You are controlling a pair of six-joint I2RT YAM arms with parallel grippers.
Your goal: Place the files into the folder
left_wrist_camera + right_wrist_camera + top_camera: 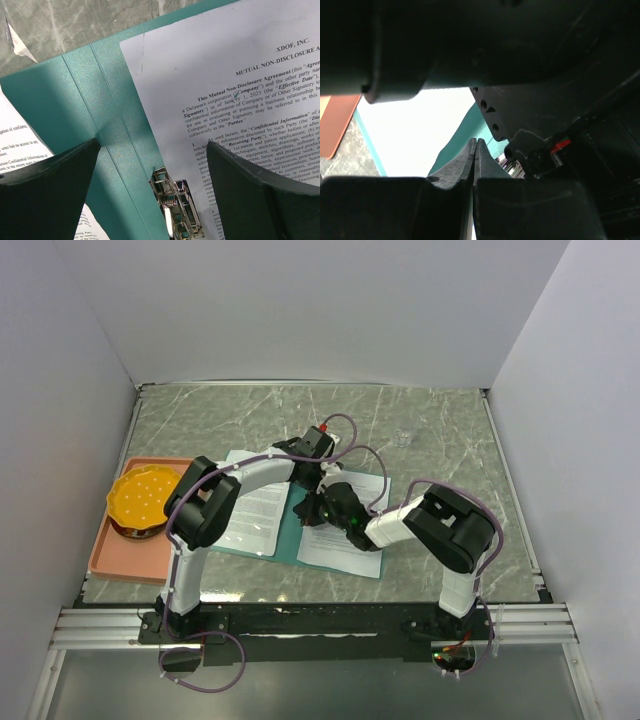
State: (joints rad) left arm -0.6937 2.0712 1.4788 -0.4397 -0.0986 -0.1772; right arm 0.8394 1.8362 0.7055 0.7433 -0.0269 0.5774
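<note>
The teal folder lies open on the table. One printed file sheet lies on its left half and another on its right. My left gripper is open just above the spine. In the left wrist view it straddles the teal spine, with the metal clip between the jaws and the right sheet beside it. My right gripper is shut with nothing seen between the jaws. Its tips sit low by the teal cover and the clip.
A salmon tray stands at the left edge with a yellow perforated dish on it. A small clear object lies at the back right. The left gripper's body hangs close over my right fingers.
</note>
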